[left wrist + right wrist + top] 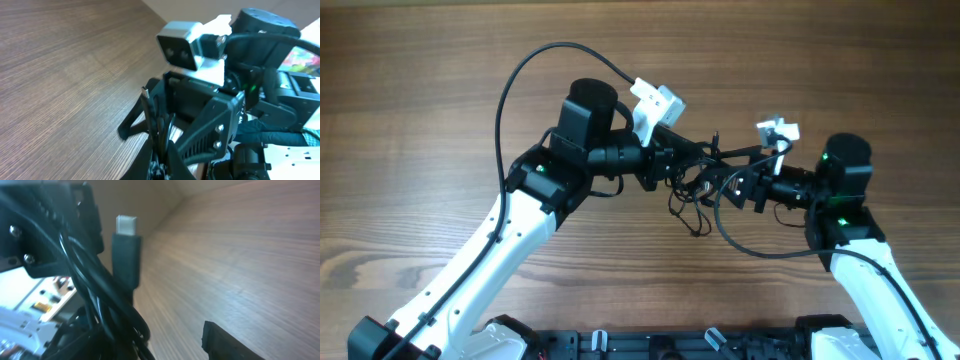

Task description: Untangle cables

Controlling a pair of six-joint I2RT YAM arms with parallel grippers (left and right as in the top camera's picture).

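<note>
This looks like the middle of the pull-apart step. Both arms meet over the centre of the table (440,80). The cables (696,205) are bunched up between the two grippers, and a few loose loops dangle toward the wood.

The left gripper (686,165) is clamped tight on a couple of strands. In its wrist view the cords run up from between its fingers. The right gripper (727,186) sits just beside it, pretty much nose to nose.

The right jaws stand a little over half open, but I honestly can't tell whether they're moving. Its own camera shows one fingertip (225,340) low in the frame and a plug (125,250) standing up right in front of it. Cords cross on the left, and the other finger is hidden.

My read is that the knot isn't out yet. The next move probably needs the right side to get a firm pinch on one strand or on that plug. Then it should draw away from the left slowly, so the loops slide free instead of cinching tighter.
</note>
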